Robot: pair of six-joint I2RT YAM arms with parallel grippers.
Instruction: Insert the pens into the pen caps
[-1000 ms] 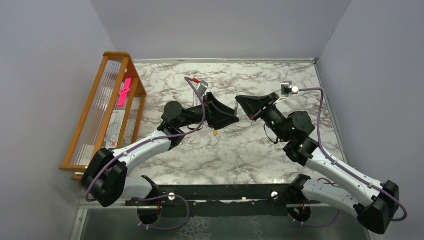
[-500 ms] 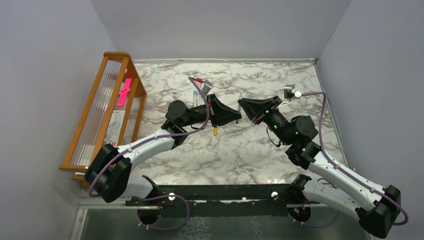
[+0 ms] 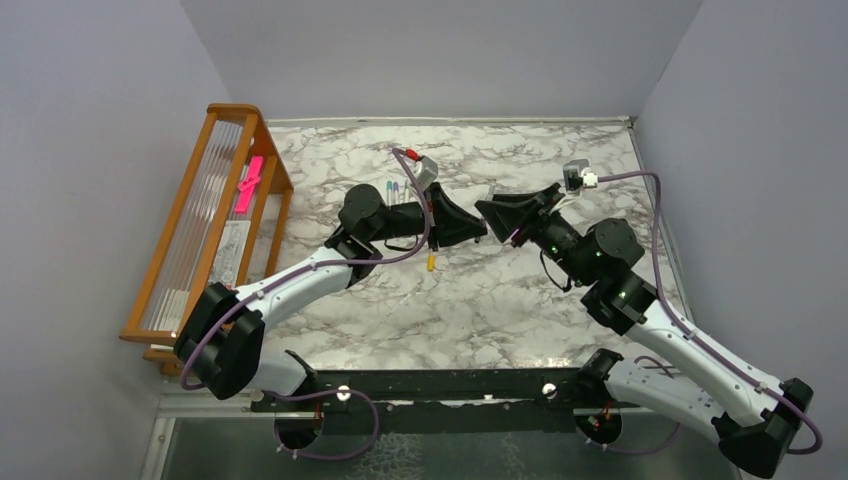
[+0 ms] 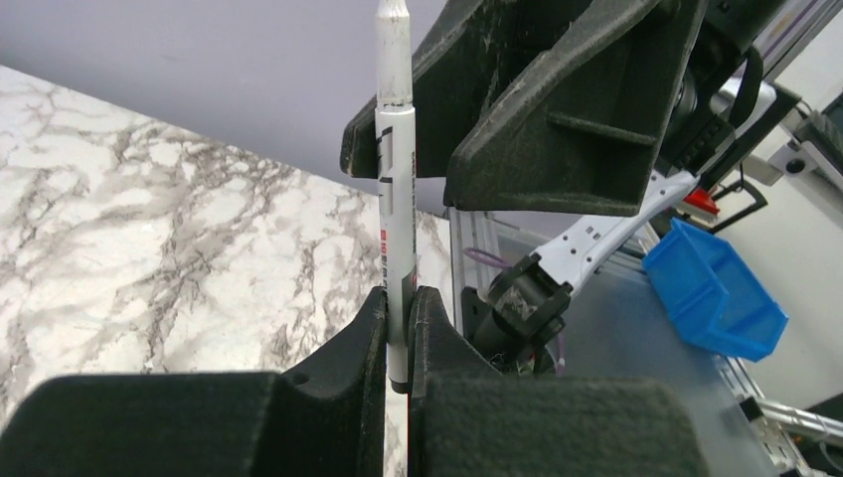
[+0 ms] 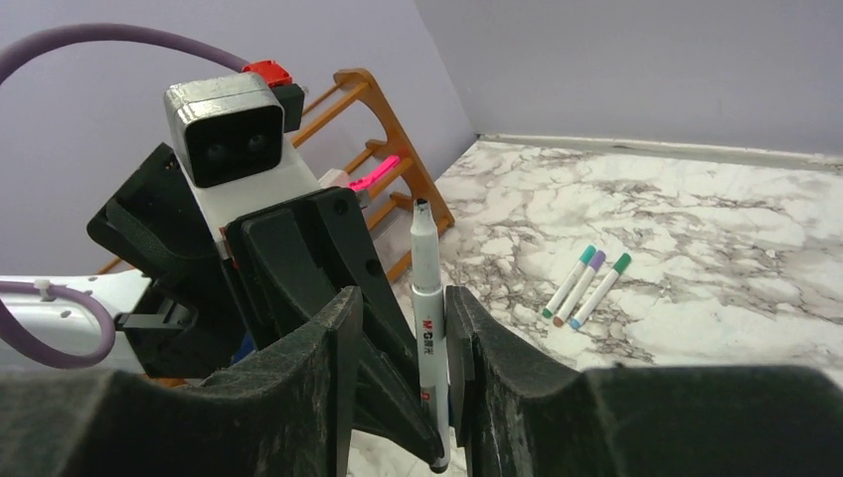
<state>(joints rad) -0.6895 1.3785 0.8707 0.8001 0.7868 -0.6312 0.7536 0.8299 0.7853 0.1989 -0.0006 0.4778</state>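
Observation:
A white pen [image 4: 395,189] stands upright between my two grippers, which meet tip to tip above the middle of the table. My left gripper [image 4: 400,296] is shut on its lower barrel; it shows in the top view [image 3: 474,225] too. My right gripper [image 5: 403,298] is open around the same pen [image 5: 427,328]: one finger touches the barrel and the other stands apart. It faces the left gripper in the top view [image 3: 488,210]. A small orange cap [image 3: 431,263] lies on the table below the left wrist. Three capped pens [image 5: 584,281] with teal, purple and green caps lie side by side farther back [image 3: 392,187].
A wooden rack [image 3: 215,215] stands along the left wall with a bright pink strip [image 3: 248,185] on it. The marble table [image 3: 480,300] has walls at the back and on the right. A blue bin [image 4: 716,293] sits off the table.
My left wrist has moved slightly right, uncovering more of the capped pens. The left gripper has closed on the pen, the right one has opened, and the right arm has shifted slightly right.

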